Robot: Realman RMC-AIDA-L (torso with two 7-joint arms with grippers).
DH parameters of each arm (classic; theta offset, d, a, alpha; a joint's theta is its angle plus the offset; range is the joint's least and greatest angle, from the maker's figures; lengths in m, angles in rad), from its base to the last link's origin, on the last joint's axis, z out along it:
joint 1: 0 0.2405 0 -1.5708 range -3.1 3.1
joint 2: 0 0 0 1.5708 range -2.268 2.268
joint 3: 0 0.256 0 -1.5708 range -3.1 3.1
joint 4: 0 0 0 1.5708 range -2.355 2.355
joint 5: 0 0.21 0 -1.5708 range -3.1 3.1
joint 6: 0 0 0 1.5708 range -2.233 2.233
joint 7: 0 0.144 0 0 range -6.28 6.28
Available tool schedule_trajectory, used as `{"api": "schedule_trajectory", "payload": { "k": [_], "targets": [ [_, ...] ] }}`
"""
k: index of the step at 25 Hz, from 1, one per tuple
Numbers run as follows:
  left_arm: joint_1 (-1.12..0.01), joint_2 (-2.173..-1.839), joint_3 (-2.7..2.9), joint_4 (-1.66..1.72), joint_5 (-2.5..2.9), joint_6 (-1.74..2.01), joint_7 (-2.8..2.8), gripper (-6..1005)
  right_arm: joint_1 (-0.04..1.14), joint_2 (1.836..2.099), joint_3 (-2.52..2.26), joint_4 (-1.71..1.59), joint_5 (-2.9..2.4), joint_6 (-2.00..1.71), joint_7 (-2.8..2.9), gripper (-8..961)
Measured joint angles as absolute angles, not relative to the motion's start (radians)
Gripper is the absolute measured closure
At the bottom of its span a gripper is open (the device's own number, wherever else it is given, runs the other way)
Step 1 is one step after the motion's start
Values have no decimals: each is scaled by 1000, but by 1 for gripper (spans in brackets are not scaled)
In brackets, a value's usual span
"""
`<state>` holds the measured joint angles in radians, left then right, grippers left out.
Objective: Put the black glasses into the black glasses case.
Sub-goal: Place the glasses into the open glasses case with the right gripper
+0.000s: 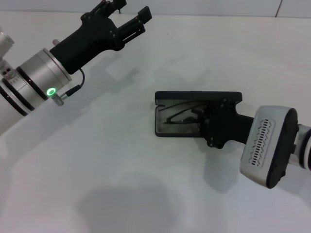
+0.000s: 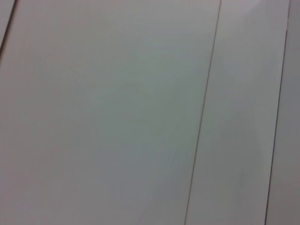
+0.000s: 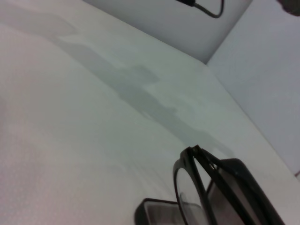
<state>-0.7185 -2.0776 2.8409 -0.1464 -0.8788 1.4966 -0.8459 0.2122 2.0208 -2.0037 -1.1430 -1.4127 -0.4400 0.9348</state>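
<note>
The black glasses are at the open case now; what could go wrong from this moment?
1. In the right wrist view the black glasses stand tilted above the rim of the black glasses case, so on release they may catch on the rim rather than lie flat.
2. The right pincer is low inside the case; pulling out may drag it across the table.
3. The left pincer is far off and does not steady the case.

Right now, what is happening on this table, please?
The right gripper is down over the open rectangular black glasses case on the white table, placing the thin black wire-frame glasses into it. The glasses sit partly inside the case. The left gripper hangs open, far from the case, holding nothing.
</note>
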Motion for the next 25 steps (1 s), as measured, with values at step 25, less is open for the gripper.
{"api": "schedule_trajectory", "payload": {
  "k": [25],
  "targets": [
    [-748,-2077,2842,-172,-839,1487,-896,170,157,2017,-2164,-1184,-1421,-144,959,827]
  ]
}}
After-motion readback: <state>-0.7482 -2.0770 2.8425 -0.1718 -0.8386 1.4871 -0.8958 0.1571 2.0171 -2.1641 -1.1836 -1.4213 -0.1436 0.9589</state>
